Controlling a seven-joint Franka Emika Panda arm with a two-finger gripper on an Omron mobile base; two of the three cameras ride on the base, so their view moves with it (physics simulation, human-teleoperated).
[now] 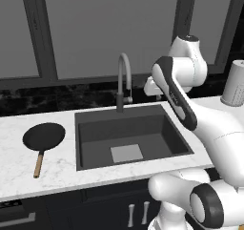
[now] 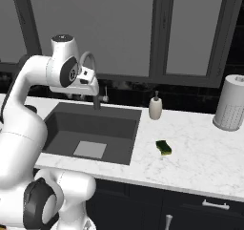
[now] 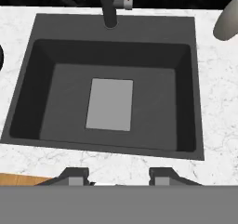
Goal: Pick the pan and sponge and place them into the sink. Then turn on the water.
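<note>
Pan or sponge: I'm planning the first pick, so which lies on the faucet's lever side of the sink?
The sponge, on the counter right of the sink; the pan lies left.

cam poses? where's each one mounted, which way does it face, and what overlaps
Left base view: behind the arm's left, facing forward-down at the pan, sink and faucet; arm at lower right.
Right base view: behind its right, on the sink, soap dispenser and sponge; arm at lower left.
Hand view: on the hand, looking down into the sink; gripper fingertips at bottom, parted and empty.
Shared: sink and faucet in all three.
</note>
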